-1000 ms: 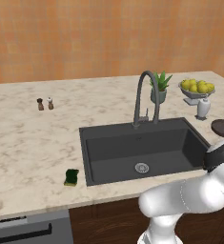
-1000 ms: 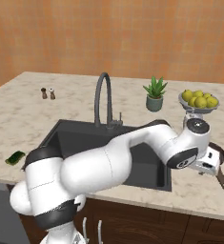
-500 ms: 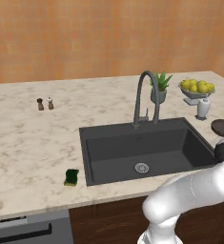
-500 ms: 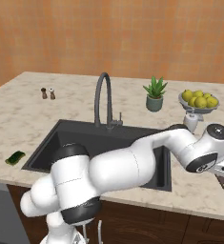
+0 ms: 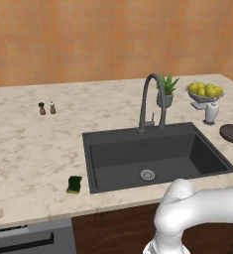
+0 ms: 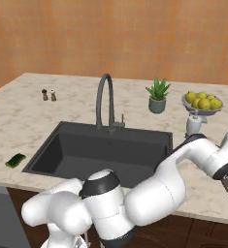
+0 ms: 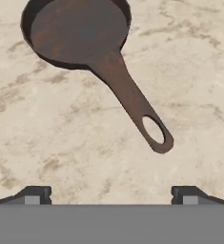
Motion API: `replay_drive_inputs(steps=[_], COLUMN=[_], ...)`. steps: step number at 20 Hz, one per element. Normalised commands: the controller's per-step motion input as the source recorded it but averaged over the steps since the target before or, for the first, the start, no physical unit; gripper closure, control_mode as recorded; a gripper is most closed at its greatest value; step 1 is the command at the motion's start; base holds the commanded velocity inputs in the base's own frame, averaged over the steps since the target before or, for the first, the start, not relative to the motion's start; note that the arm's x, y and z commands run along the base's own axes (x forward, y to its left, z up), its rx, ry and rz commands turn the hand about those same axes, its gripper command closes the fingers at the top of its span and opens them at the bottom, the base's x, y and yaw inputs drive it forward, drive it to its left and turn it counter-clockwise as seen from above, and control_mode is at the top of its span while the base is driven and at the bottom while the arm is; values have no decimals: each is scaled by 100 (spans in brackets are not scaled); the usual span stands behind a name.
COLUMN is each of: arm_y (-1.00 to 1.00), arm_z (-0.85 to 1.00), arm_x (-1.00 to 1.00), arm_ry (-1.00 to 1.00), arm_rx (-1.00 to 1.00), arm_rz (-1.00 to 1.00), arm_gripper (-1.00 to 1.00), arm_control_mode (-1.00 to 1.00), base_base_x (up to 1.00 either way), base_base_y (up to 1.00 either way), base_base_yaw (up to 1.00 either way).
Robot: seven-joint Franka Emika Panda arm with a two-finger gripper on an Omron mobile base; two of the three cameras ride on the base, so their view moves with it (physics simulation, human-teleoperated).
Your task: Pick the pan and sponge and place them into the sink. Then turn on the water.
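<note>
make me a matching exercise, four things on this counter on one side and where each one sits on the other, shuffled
Things:
1. pan
2. sponge
3. potted plant
4. fruit bowl

Places:
A. just behind the faucet
B. counter left of the sink, near the front edge
C. back right corner of the counter
D. counter right of the sink, below the end effector

Pairs: 1-D, 2-B, 3-A, 4-C

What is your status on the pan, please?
Gripper open, above counter. Pan on counter right of sink, handle toward gripper, ungrasped. Nothing in the way.
</note>
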Motion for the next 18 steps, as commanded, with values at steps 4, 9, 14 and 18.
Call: replay_drive_inputs(steps=[4,9,14,18], arm_y=[-18,-15,-21,-34], arm_z=[-39,-33,-35,-34], arm_x=[8,24,45,46], arm_ry=[1,0,0,0], arm_rx=[0,0,0,0], arm_rz=[1,5,13,14], arm_gripper=[-100,-100,-100,-100], arm_control_mode=[-100,-100,-100,-100], base_base_x=[0,0,0,0], base_base_y=[0,0,0,0], base_base_yaw=[0,0,0,0])
